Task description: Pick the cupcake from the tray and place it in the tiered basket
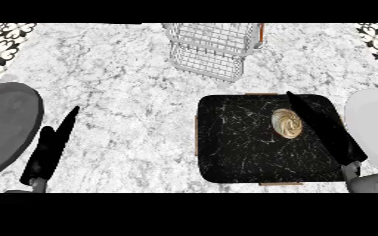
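A cupcake [286,123] with swirled tan frosting sits on the right half of a black marbled tray [244,145]. My right hand [325,127] stretches over the tray's right side with straight fingers, its fingertips just beyond and right of the cupcake, not curled round it. The wire tiered basket [214,47] stands at the counter's far middle. My left hand [50,147] rests open at the lower left, fingers pointing up, well away from the tray.
A grey rounded part of my own arm shows at the left edge beside my left hand. A white rounded object [363,120] shows at the right edge. Marble counter [125,95] stretches between tray and basket.
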